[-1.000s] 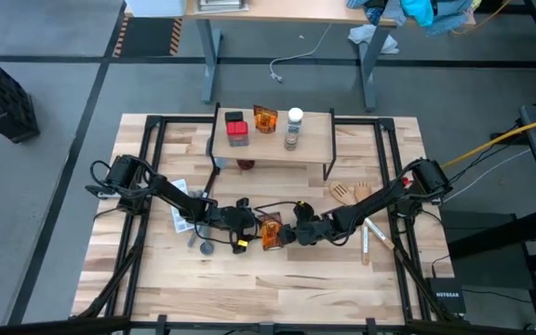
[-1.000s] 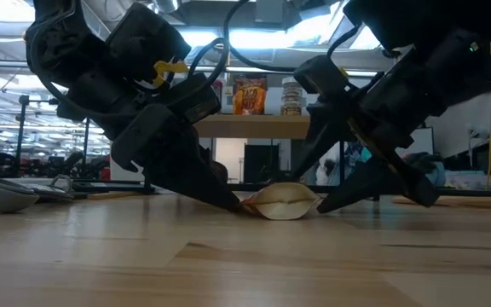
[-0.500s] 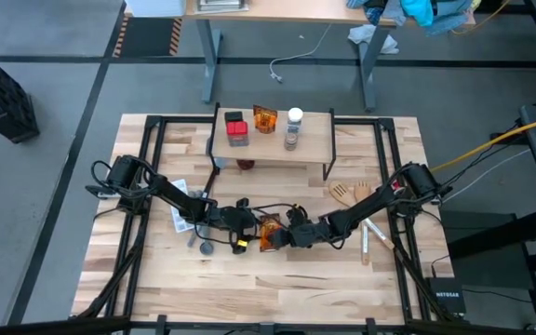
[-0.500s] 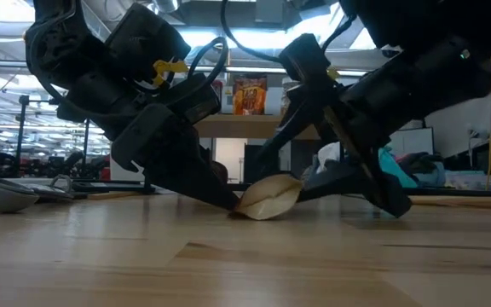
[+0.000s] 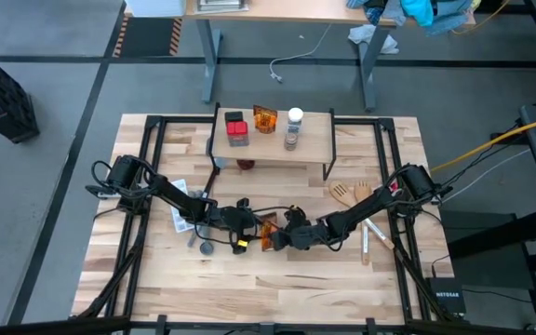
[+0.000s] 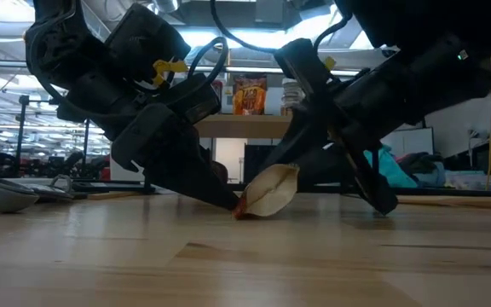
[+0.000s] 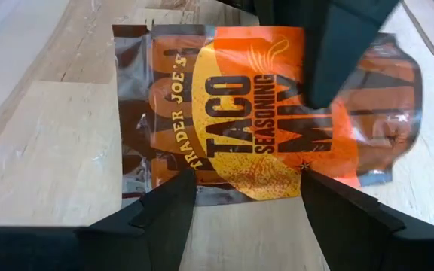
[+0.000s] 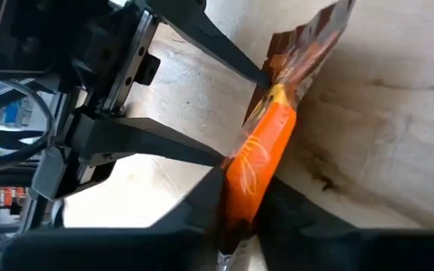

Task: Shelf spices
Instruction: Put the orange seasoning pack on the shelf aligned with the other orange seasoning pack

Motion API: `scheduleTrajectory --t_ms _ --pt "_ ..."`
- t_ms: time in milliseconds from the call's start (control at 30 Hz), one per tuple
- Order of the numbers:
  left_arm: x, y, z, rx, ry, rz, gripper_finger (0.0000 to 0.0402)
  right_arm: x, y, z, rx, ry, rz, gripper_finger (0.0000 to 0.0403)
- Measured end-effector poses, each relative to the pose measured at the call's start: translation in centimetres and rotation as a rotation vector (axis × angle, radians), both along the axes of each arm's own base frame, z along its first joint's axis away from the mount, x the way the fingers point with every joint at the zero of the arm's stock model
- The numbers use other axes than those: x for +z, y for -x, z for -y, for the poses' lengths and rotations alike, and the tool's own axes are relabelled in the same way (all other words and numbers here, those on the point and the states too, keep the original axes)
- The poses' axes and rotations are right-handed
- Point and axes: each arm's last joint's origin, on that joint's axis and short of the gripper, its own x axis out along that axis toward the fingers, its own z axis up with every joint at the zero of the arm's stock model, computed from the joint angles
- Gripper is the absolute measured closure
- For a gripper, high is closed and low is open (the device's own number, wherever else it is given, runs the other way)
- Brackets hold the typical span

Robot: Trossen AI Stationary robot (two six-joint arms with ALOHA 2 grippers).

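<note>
An orange taco seasoning packet (image 5: pixel 268 233) lies between my two grippers at the table's middle. It is tipped up, with its lower left end (image 6: pixel 240 210) on the wood. My left gripper (image 5: pixel 249 234) stands open at that end. My right gripper (image 5: pixel 277 235) is shut on the raised right end. The shelf (image 5: pixel 316 140) stands at the far middle. On it are a red-topped box (image 5: pixel 236 128), an orange packet (image 5: pixel 265 119) and a white-capped jar (image 5: pixel 294 127). A small brown jar (image 5: pixel 247 165) sits on the table beneath it. My left gripper's two spread fingertips (image 7: pixel 189 179) meet the packet's near edge (image 7: pixel 232 194), slanting down from the table's left. That edge stays on the table. My right gripper pinches the packet's right end (image 8: pixel 256 175) between its two fingers, one on each face. The fingers slant down from the table's right. The packet stands tilted, its held end raised.
A wooden spatula (image 5: pixel 350 193) and white sticks (image 5: pixel 368 238) lie to the right. A pale grey utensil (image 5: pixel 182 210) lies under my left arm. Black frame rails (image 5: pixel 156 158) run along the table's sides. The near part of the table is bare wood.
My right gripper has gone toward the table's left, rolled, and shut on the packet's right end. That end has tipped up off the table. The packet's left end has stayed on the wood at my left fingertips.
</note>
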Motion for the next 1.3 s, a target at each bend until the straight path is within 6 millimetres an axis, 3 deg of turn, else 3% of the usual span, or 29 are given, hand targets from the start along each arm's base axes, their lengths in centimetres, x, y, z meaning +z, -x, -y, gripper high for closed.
scheduleTrajectory --t_ms 100,133,500,1033,1300 --pt "0.0 0.0 0.0 0.0 0.0 -0.001 0.0167 0.0 0.0 0.0 0.012 0.041 0.001 0.037" --pt "0.0 0.0 0.0 0.001 -0.001 -0.001 0.0167 0.0 0.0 0.0 0.018 0.059 0.003 0.0372" --pt "0.7 0.2 -0.3 -0.009 -0.041 -0.006 0.0167 0.0 0.0 0.1 0.058 0.162 -0.001 0.0372" --pt "6.7 2.7 -1.9 0.116 -0.079 -0.037 0.0167 0.2 -0.1 0.4 0.14 0.44 -0.016 0.0372" --pt "7.2 3.4 -2.1 0.158 -0.07 -0.078 0.0167 0.7 -0.4 0.3 0.223 0.617 0.003 0.0371"
